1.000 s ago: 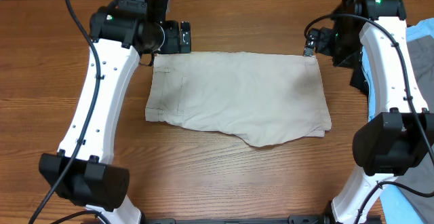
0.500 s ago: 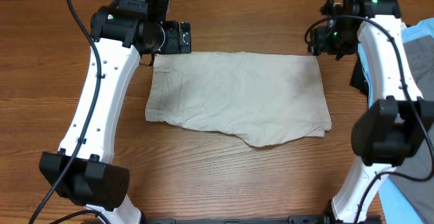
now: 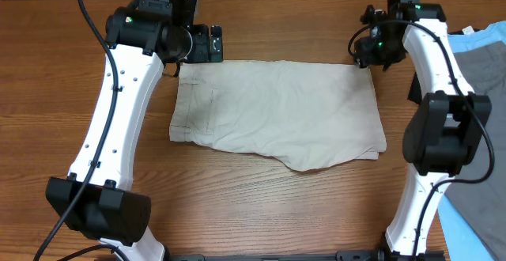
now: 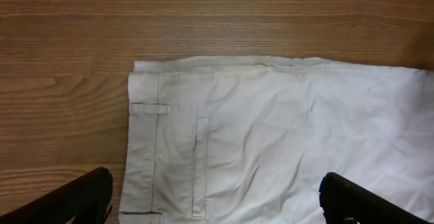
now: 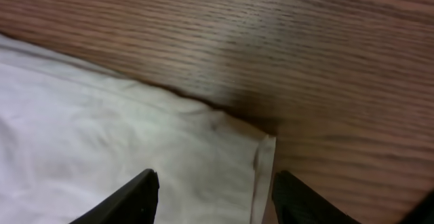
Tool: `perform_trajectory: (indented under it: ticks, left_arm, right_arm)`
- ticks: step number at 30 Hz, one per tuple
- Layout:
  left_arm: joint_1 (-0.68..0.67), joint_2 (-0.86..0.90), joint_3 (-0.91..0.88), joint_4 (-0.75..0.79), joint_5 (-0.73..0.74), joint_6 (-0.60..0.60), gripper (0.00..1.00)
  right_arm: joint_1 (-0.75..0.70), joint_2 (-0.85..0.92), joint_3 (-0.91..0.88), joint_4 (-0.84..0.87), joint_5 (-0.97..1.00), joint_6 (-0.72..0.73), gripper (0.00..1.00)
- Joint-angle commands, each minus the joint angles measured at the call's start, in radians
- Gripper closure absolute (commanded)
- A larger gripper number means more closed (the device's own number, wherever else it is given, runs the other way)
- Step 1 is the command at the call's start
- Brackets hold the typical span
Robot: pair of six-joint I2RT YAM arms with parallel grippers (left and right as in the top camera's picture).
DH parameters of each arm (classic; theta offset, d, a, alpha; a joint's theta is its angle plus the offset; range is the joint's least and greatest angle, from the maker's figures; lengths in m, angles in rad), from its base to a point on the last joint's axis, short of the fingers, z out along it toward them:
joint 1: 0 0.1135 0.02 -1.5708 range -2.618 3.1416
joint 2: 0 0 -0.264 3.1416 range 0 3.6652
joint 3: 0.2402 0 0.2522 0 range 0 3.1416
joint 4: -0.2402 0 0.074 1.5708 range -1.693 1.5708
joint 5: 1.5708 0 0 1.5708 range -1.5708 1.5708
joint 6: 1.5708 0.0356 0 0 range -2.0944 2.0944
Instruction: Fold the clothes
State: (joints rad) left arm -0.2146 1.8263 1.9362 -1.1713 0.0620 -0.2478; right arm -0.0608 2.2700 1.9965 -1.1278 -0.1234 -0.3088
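Observation:
The clothes, beige shorts (image 3: pixel 277 111), lie flat on the wooden table, waistband to the left. My left gripper (image 3: pixel 179 66) hovers over their far left corner. In the left wrist view it (image 4: pixel 215 187) stands wide open above the waistband and pocket seam (image 4: pixel 199 163), with nothing held. My right gripper (image 3: pixel 362 57) is at the far right corner. In the right wrist view its jaws (image 5: pixel 213 187) stand apart, straddling the hem corner (image 5: pixel 266 149) of the shorts (image 5: pixel 102 129), and the cloth lies flat between them.
A grey garment (image 3: pixel 484 67) and a light blue T-shirt (image 3: pixel 474 233) lie along the right edge, behind the right arm. Bare wood table (image 3: pixel 261 209) runs in front of the shorts.
The right arm has swung its wrist left and toward the far edge, and its jaws have narrowed over the far right corner. The left arm and the shorts have not moved.

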Motion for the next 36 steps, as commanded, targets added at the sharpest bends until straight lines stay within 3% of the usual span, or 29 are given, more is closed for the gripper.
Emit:
perform_trajectory:
  ticks: [1, 12, 25, 36]
  left_arm:
    - [0.005, 0.005, -0.002, 0.001, -0.014, 0.008, 0.0]
    - [0.005, 0.005, -0.002, 0.001, -0.014, 0.008, 0.0]
    - [0.005, 0.005, -0.002, 0.001, -0.014, 0.008, 0.0]
    - [0.005, 0.005, -0.002, 0.001, -0.014, 0.008, 0.0]
  right_arm:
    - [-0.027, 0.051, 0.019, 0.02, -0.002, -0.018, 0.42]
    - [-0.035, 0.082, 0.019, 0.079, -0.014, -0.023, 0.41]
    - [-0.035, 0.099, 0.019, 0.055, -0.129, -0.146, 0.4]
    - [-0.035, 0.103, 0.019, 0.072, -0.129, -0.172, 0.28]
